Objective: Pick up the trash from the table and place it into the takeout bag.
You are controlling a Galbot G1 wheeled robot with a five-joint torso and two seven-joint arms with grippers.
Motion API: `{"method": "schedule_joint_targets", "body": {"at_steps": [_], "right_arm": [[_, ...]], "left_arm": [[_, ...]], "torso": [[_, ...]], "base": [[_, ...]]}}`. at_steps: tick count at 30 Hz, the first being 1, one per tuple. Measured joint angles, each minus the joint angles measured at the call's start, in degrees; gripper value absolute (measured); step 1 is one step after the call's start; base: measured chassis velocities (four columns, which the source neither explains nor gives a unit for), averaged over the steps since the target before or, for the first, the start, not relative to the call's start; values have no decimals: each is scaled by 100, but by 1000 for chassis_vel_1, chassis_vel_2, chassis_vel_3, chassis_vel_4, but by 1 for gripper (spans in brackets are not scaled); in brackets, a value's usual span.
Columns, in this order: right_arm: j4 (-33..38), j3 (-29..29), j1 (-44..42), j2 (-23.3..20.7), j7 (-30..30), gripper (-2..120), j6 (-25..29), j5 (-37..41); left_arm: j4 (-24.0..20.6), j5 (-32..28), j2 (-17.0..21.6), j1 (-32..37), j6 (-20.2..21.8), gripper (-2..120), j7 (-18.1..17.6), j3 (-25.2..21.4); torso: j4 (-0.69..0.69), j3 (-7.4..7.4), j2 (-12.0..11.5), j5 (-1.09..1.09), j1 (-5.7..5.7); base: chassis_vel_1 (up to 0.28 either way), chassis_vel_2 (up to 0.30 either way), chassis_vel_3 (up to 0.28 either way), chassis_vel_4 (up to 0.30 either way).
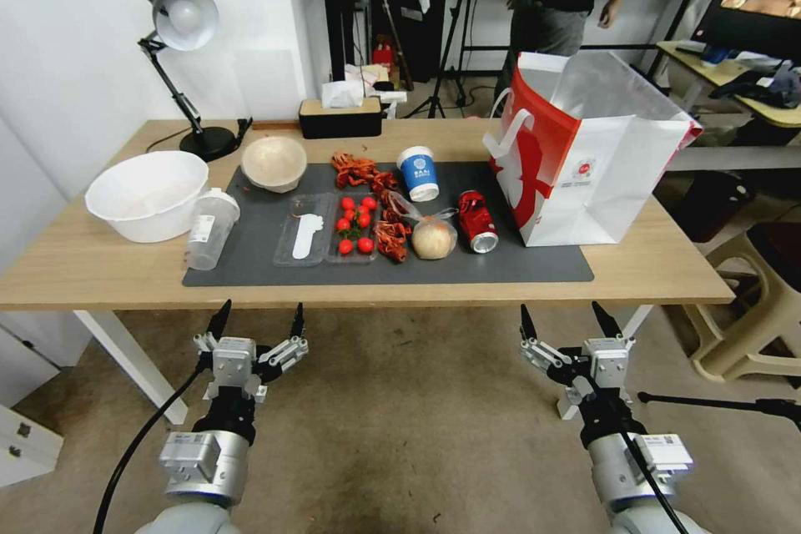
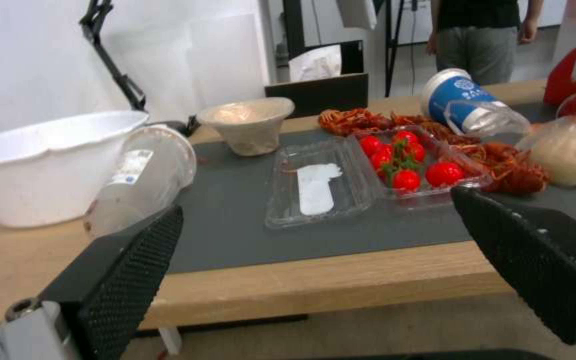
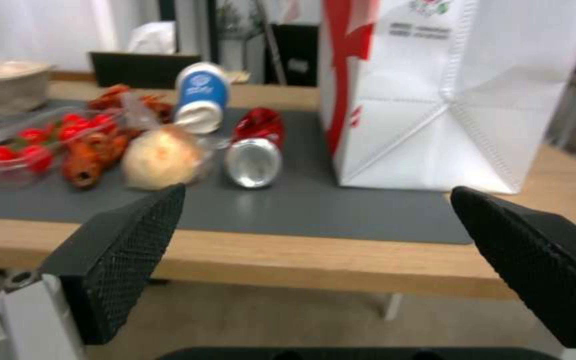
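Both arms wait in front of the table [image 1: 100,267], below its near edge. The left claw [image 1: 257,321] is spread wide and holds nothing. The right claw [image 1: 566,321] is spread wide too. On the dark grey mat [image 1: 517,263] lie a crushed red can [image 1: 476,220], a bagged beige lump [image 1: 434,238], a blue-and-white paper cup [image 1: 417,173], a clear lidded cup [image 1: 212,229] and a beige bowl [image 1: 274,163]. The takeout bag [image 1: 601,167] stands upright just beside the can, on the mat's right end.
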Motion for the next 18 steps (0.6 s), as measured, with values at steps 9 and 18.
{"method": "schedule_joint_targets", "body": {"at_steps": [9,18], "right_arm": [[742,72,-170,-794,-102,100,-920,858],[999,129,-232,-1074,-182,100,-1447,1305]], "left_arm": [[-463,-469,44,344,251,100,-796,378],[-1100,-1254,188,823,681,100,-2067,995]], "torso": [[1,1,0,1,1],[-1,0,1,-1,0]], "base": [[0,0,0,0],[0,0,0,0]]}}
